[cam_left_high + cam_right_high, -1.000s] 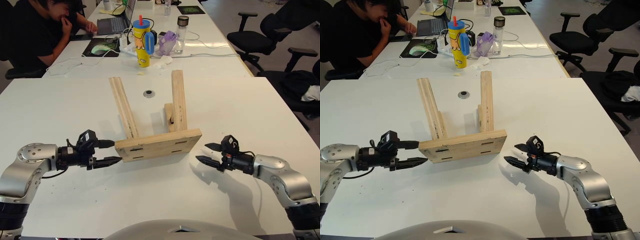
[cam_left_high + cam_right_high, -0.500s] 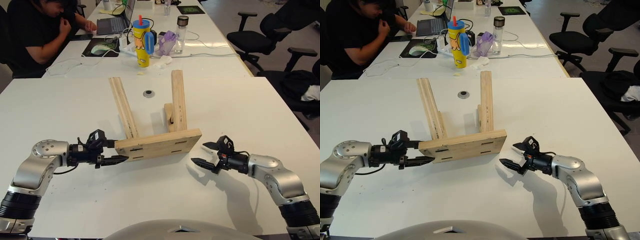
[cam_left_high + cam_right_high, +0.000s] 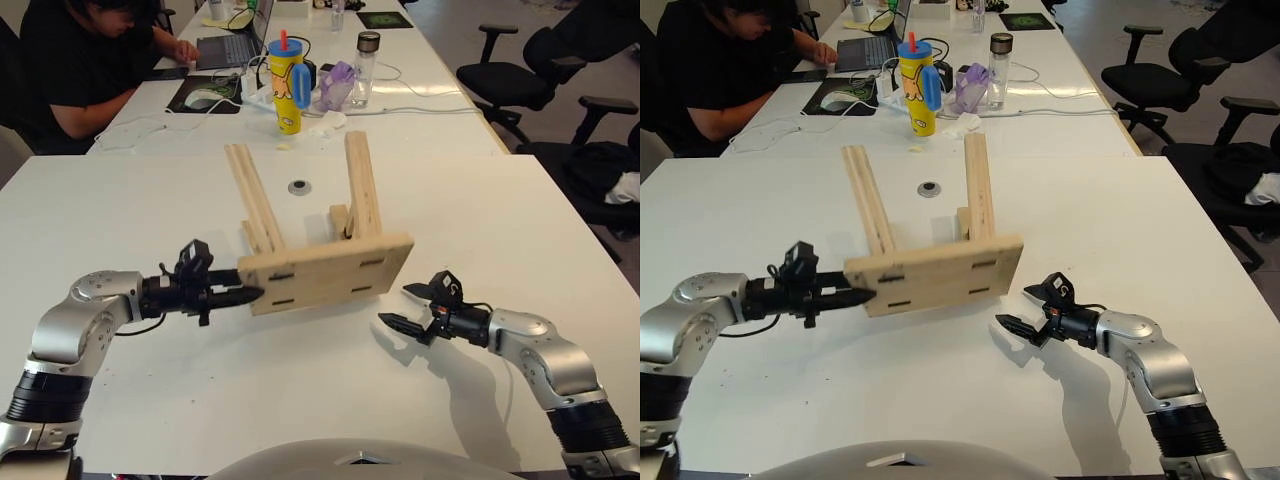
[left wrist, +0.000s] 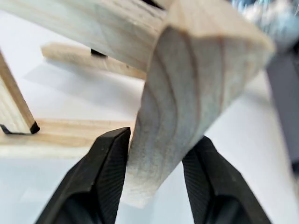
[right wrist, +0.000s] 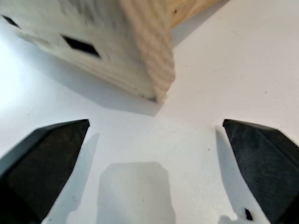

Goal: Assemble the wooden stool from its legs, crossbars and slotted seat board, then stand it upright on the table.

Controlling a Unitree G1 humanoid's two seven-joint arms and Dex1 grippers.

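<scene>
1. The stool (image 3: 322, 262) lies tipped over near the middle of the white table (image 3: 480, 220). I see its slotted seat board (image 3: 327, 272) facing me, and its four legs (image 3: 252, 195) point away toward the far edge.
2. A short crossbar (image 3: 340, 220) sits against a right-side leg, just behind the board.
3. My left gripper (image 3: 250, 294) is clamped on the board's left end. In the left wrist view both pads (image 4: 110, 172) press the wood.
4. My right gripper (image 3: 393, 305) sits just off the board's lower right corner with its fingers spread wide, holding nothing and touching nothing.
5. On the next table beyond stand a yellow cup (image 3: 285, 85) and a clear bottle (image 3: 362, 68).
</scene>
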